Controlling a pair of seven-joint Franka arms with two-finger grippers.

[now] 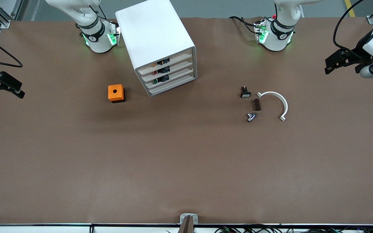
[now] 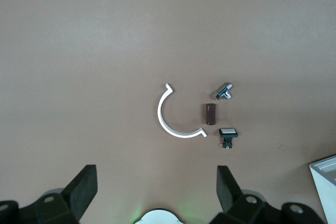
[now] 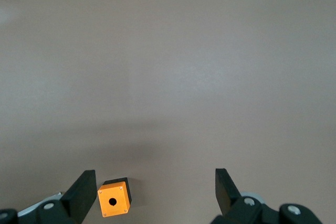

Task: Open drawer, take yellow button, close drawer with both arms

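We see the drawer (image 1: 166, 63), topmost of four in the white cabinet (image 1: 155, 35), pushed in flush with the three below it. Through its front a small orange-capped button (image 1: 155, 64) shows inside, beside a dark part with a blue bit. The next two drawers down also hold small dark parts; we cannot make out their caps with certainty.

Our left gripper (image 1: 341, 61) hangs over the left arm's end of the table, fingers (image 2: 84, 190) spread wide and holding nothing. Our right gripper (image 1: 1, 85) hangs over the right arm's end, fingers (image 3: 83, 187) likewise wide apart and empty.

An orange cube with a hole (image 1: 116, 93) sits on the table (image 1: 186, 168) just beside the cabinet, toward the right arm's end. Toward the left arm's end lie a white curved clip (image 1: 277, 103), a small white-faced switch (image 1: 245, 93), a dark brown block (image 1: 257, 104) and a metal fitting (image 1: 251, 116), close together.
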